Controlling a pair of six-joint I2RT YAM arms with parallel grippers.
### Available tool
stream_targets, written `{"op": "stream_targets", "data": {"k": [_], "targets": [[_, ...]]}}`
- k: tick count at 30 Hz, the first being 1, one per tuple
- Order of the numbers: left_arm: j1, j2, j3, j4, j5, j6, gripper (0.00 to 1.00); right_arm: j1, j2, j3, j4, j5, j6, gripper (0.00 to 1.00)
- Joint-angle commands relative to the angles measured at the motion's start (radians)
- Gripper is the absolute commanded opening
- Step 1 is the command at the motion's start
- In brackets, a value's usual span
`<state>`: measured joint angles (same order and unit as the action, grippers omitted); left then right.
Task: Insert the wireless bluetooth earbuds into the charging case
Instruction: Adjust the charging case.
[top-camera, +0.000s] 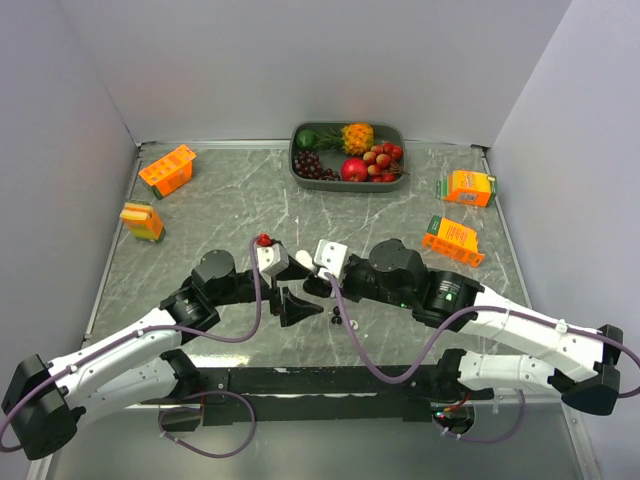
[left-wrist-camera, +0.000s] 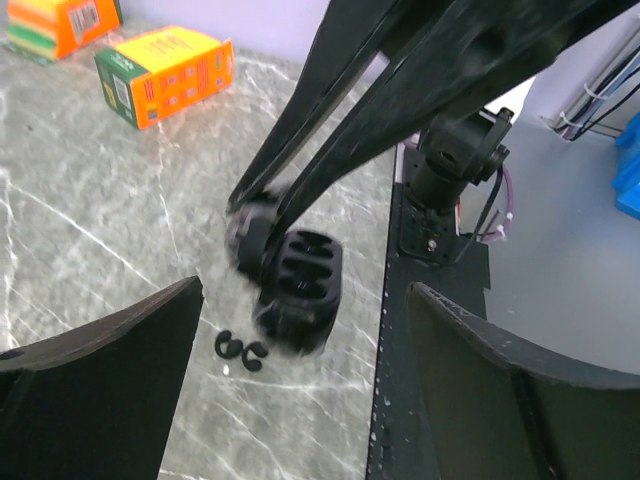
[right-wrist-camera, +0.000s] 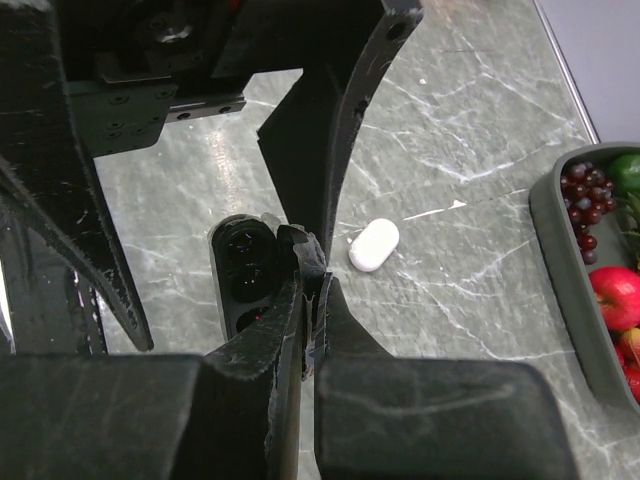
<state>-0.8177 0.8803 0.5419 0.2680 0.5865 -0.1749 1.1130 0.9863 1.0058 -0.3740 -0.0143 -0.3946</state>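
**Clerk:** Overhead view, first entry?

**Checker:** The left pincer (top-camera: 300, 305) and right pincer (top-camera: 318, 283) are meeting nose to nose over the middle of the marbled tabletop (top-camera: 220, 210). Two black earbuds (top-camera: 337, 313) are lying loose on the stone just in front of them. A white oval piece (top-camera: 303, 258) is lying just behind them.

**Clerk:** Surrounding stock?

**Checker:** A fruit tray (top-camera: 345, 185) is sitting at the far edge. Four orange cartons (top-camera: 167, 170) are lying two to each side.

**Clerk:** Left wrist view?

**Checker:** The left pincer is gaping wide, its fingers (left-wrist-camera: 110, 380) framing the picture and gripping nothing. Between them, untouched by them, the charging case (left-wrist-camera: 303, 290) is hanging open in midair with its wells facing up, somewhat blurred. The right pincer's fingers are reaching in from above and pinching the case at its upper-left end as seen here. The two black earbuds are resting close together on the tabletop below the case, outside it.

**Clerk:** Right wrist view?

**Checker:** The right pincer is squeezing almost fully closed, its tips nipping the case's rim. The wells are showing dark, and I cannot tell whether anything is sitting in them. The white oval piece is lying just right of the tips, apart from the case. The left pincer's fingers are hanging spread above the case. The fruit tray is showing at the right edge.
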Motion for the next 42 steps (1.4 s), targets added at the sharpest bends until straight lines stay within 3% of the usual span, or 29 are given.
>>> {"op": "stream_targets", "data": {"k": [1,10,20,26,35,42], "targets": [[0.003,-0.014,-0.017,0.106,0.004,0.025,0.87,0.008,0.018,0.02,0.055,0.007,-0.021,0.0],[0.003,0.009,-0.034,0.128,0.026,0.049,0.77,0.008,0.048,0.042,0.064,-0.024,-0.01,0.0],[0.003,-0.009,-0.062,0.129,-0.007,0.038,0.81,0.005,0.043,0.086,0.041,-0.076,0.034,0.0],[0.003,-0.015,-0.059,0.135,-0.001,0.035,0.7,0.004,0.049,0.085,0.038,-0.075,0.039,0.0],[0.003,-0.041,-0.059,0.157,0.001,0.008,0.7,0.002,0.054,0.08,0.033,-0.061,0.043,0.0],[0.003,-0.035,-0.051,0.139,0.015,0.014,0.46,-0.001,0.057,0.079,0.033,-0.059,0.048,0.0]]}}
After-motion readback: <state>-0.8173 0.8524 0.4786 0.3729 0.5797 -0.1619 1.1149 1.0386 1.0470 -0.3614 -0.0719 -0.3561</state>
